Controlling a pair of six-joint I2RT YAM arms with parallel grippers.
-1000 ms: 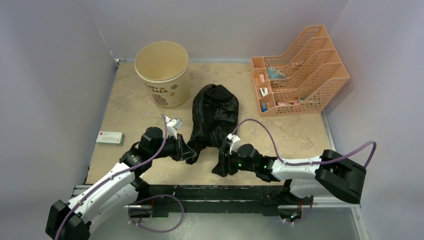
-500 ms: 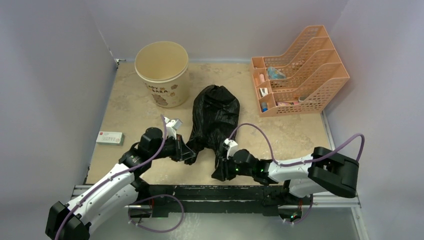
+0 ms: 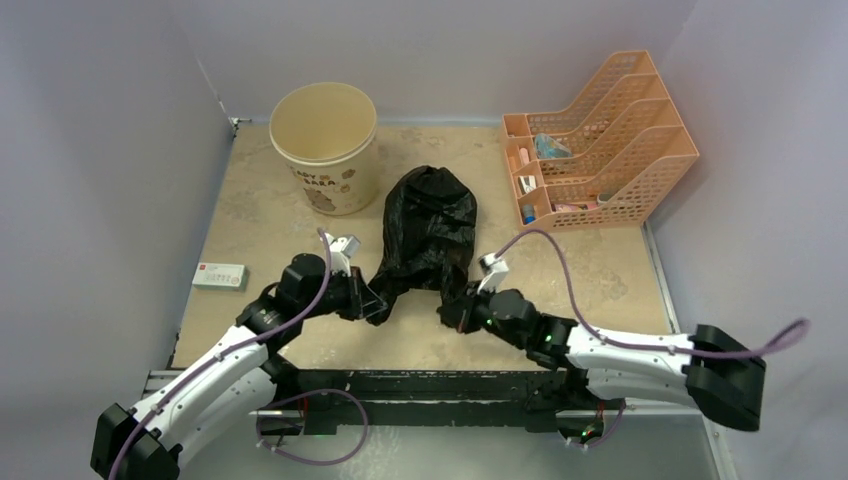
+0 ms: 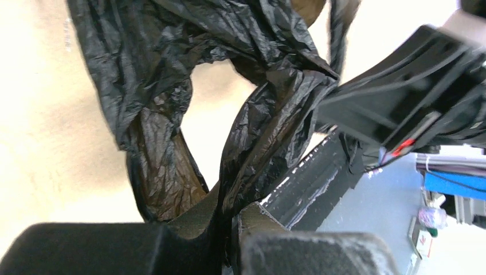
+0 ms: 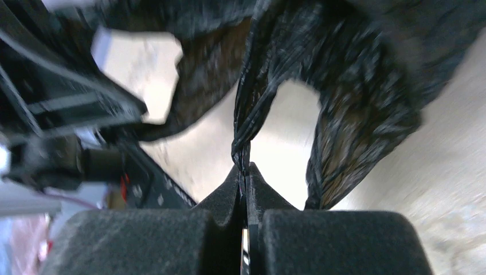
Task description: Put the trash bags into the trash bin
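The right arm (image 3: 610, 350) has swung outward, spreading the trash bag (image 3: 428, 235); both arms' jaws pinch its handles.

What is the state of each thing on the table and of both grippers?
Bin: upright, open, empty.
Trash bag: crumpled on the table, outside the bin.
Left gripper: shut on a bag handle.
Right gripper: shut on the other handle.
Organiser: upright, holding small items.

White arms (image 3: 215, 372), black joints (image 3: 300, 285), purple cables (image 3: 327, 265), foam-padded left hand (image 4: 229, 215), right hand (image 5: 245, 177)
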